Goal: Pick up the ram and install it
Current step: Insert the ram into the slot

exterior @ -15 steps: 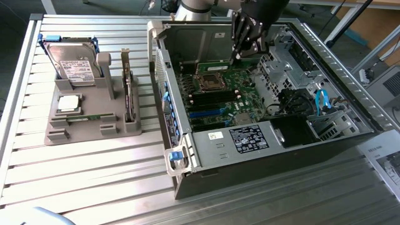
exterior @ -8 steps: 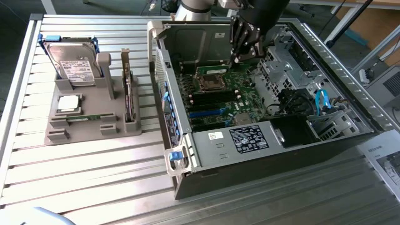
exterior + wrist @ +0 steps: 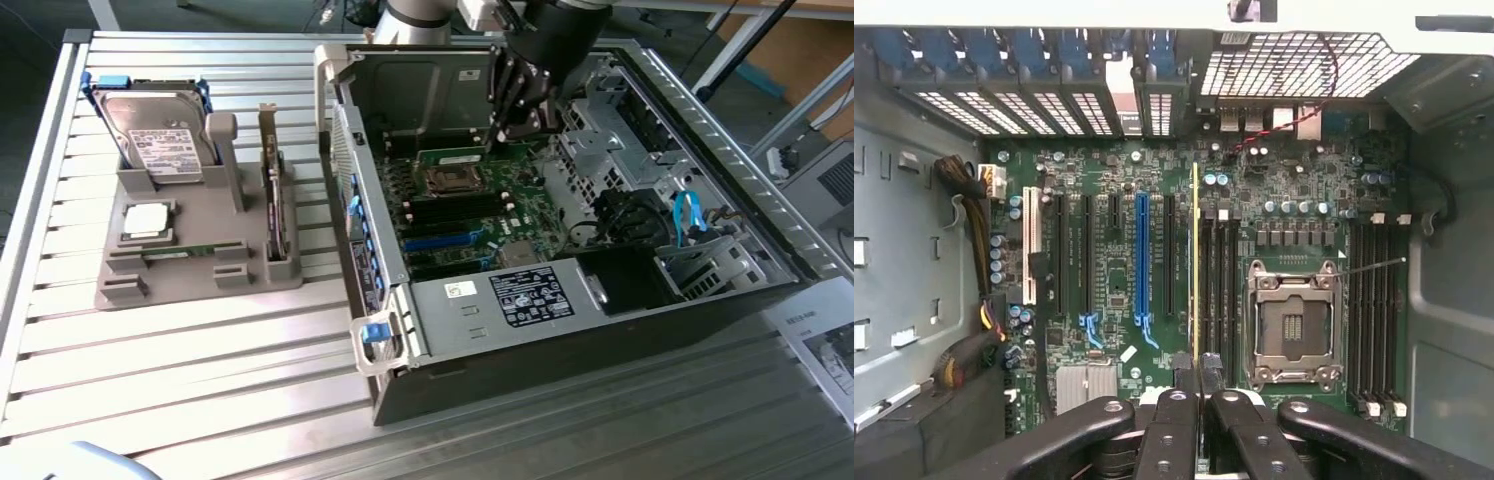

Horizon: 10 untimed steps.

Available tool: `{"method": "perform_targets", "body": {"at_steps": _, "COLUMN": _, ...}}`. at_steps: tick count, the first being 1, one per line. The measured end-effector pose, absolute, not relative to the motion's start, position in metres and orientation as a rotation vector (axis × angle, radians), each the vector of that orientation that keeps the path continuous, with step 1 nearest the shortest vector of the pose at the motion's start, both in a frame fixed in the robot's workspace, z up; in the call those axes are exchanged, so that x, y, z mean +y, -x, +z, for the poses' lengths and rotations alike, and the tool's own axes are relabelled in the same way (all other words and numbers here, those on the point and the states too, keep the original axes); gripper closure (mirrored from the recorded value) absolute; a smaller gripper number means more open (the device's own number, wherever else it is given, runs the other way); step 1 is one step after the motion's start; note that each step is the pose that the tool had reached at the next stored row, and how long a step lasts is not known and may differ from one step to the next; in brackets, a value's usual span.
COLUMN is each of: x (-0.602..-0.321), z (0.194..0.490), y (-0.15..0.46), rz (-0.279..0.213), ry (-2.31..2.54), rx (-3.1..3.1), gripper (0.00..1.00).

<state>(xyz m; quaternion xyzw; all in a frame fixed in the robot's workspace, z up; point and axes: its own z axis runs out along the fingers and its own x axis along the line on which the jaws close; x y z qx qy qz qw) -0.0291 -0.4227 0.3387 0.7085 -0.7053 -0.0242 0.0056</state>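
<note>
Black jointed fingers (image 3: 1174, 425) are sitting closest to the wrist camera, pinched almost together on the ram (image 3: 1195, 260), a long thin green circuit-board stick that is showing edge-on as a narrow yellowish line. It is standing on edge over the green motherboard (image 3: 1114, 290), running parallel to the black memory slots (image 3: 1219, 280) just beside it, between the blue expansion slot (image 3: 1142, 260) and the empty metal-framed processor socket (image 3: 1294, 325). Whether its lower edge is touching a slot, I cannot tell.

In the exterior view the fingers are reaching down into the open dark computer case (image 3: 561, 365), holding the ram just beyond the socket. Well apart, towards the exterior view's left, a grey plastic holder (image 3: 174, 270) is resting on the ribbed metal desk (image 3: 200, 380), carrying a silver hard drive (image 3: 158, 140), a square silver processor chip (image 3: 147, 222) and a dark expansion card (image 3: 276, 200).
</note>
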Motion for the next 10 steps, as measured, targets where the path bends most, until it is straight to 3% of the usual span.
{"method": "perform_targets", "body": {"at_steps": 10, "x": -0.423, "z": 0.325, "y": 0.029, "rz": -0.076, "ry": -2.218, "rx": -2.208, "gripper": 0.88}}
